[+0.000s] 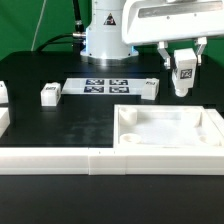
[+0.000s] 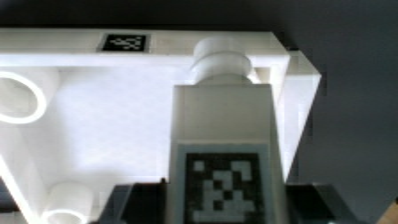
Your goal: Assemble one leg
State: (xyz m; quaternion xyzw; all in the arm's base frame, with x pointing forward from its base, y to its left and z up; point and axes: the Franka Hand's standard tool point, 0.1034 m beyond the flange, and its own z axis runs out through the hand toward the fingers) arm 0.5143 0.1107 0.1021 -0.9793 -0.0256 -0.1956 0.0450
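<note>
My gripper [image 1: 183, 62] is shut on a leg [image 1: 184, 73], a small white block with a black-and-white tag on its face, and holds it upright in the air above the far right corner of the large white tray-like piece [image 1: 170, 140]. In the wrist view the held leg [image 2: 228, 130] fills the middle, its round peg end pointing toward the tray piece's [image 2: 107, 120] corner. Dark fingers [image 2: 134, 200] flank it on both sides. Three more legs lie on the table: two [image 1: 49, 94] at the exterior view's left, one [image 1: 149, 89] beside the marker board.
The marker board [image 1: 98, 87] lies flat in front of the robot base [image 1: 105, 40]. A white rail [image 1: 60, 160] runs along the near table edge. Another white part [image 1: 3, 92] sits at the far left. A round corner hole [image 2: 15, 98] shows on the tray piece.
</note>
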